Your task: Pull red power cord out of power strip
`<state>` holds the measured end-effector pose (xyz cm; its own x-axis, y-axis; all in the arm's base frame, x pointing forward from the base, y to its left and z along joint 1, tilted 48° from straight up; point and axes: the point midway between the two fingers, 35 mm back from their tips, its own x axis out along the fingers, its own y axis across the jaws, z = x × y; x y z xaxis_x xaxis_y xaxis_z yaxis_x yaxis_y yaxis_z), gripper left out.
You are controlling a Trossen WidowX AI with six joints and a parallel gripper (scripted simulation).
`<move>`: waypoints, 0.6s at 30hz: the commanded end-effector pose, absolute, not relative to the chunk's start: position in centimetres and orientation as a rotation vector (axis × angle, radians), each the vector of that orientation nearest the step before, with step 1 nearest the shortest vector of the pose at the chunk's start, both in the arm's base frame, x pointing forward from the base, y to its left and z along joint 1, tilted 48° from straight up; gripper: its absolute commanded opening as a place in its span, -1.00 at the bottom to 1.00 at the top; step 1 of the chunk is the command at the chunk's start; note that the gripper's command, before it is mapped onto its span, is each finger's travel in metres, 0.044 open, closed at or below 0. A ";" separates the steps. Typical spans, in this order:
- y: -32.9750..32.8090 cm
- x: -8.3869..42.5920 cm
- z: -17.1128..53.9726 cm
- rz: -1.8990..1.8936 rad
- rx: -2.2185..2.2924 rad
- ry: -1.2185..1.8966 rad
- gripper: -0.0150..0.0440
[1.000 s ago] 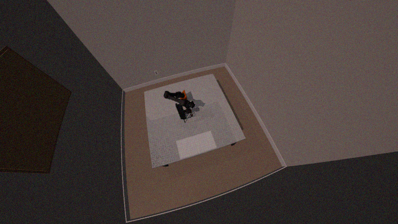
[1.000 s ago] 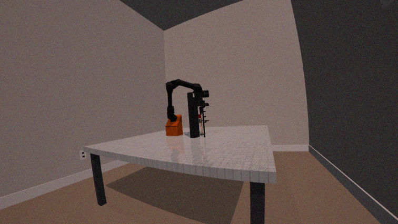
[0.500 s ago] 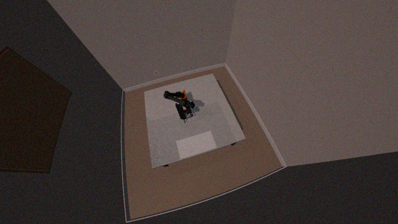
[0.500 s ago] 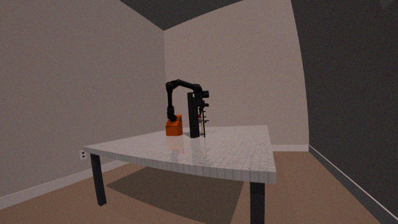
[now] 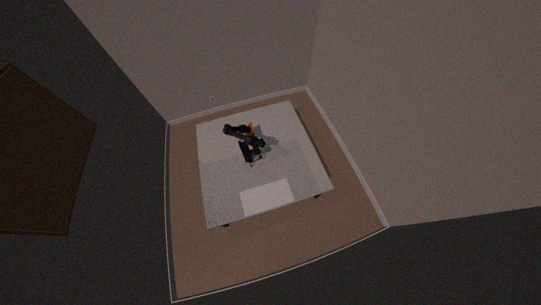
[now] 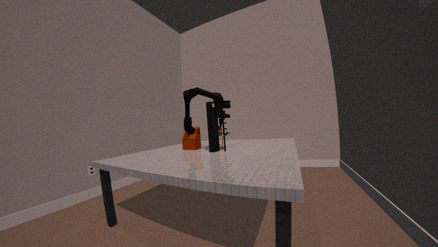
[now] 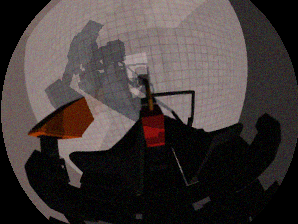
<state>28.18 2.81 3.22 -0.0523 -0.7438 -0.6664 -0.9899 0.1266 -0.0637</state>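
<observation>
A red block (image 7: 153, 131) (image 6: 219, 128), which looks like the red cord's plug, sits between the fingers of my gripper (image 7: 152, 120). The gripper is shut on it and points down beside a tall black upright panel (image 6: 212, 129) (image 5: 245, 152). A thin orange strand (image 7: 150, 100) (image 6: 222, 141) shows just beyond the red block. I cannot clearly make out the power strip. The fingers hide the sides of the plug, and how far it sits in a socket cannot be told.
A thin black wire frame (image 7: 175, 93) (image 6: 225, 141) stands close beside the gripper. The arm's orange base (image 6: 191, 143) (image 7: 75, 120) is on the pale table (image 5: 223, 189) (image 6: 260, 165). A wall outlet (image 5: 212, 99) (image 6: 91, 170) is beyond the table.
</observation>
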 end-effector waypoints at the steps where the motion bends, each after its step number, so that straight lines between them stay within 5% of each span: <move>1: 4.2 28.5 2.1 0.589 -1.663 1.827 -0.49; 18: 6.4 28.8 0.4 0.590 -1.663 1.826 -0.49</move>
